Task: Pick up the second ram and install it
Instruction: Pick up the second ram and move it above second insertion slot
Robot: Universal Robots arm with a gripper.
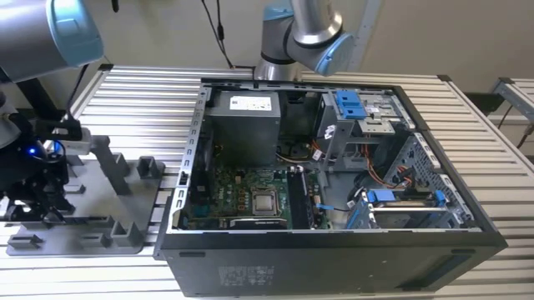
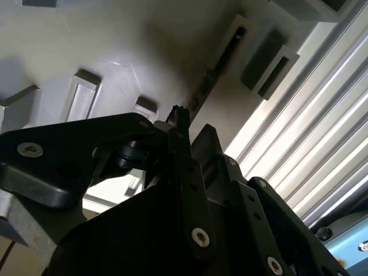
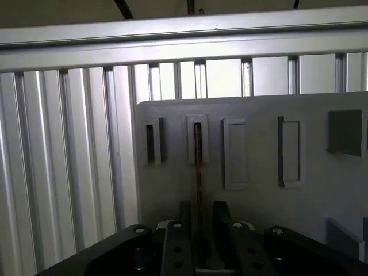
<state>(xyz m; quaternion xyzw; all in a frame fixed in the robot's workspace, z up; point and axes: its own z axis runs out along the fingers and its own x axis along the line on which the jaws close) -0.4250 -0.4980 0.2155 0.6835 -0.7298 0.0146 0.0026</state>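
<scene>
The second ram (image 3: 198, 167) stands on edge as a thin dark strip in a slot of the grey holder plate (image 3: 259, 218). In the first wrist view my gripper (image 3: 201, 221) is low over it, one finger (image 3: 185, 215) on each side and a small gap to the strip on both. The jaws are open. In the second wrist view the ram (image 2: 202, 92) runs away from the black gripper (image 2: 192, 123). In the exterior view the gripper (image 1: 42, 209) hangs over the holder plate (image 1: 125, 240) at the exterior view's left, with the ram (image 1: 84, 219) lying long beneath it.
An open computer case (image 1: 334, 250) stands to the exterior view's right of the plate, showing the motherboard (image 1: 242, 194) and silver processor (image 1: 265, 202). Grey holder blocks (image 1: 150, 167) rise from the plate. Another arm (image 1: 301, 37) stands behind the case. The table is ribbed aluminium (image 3: 69, 161).
</scene>
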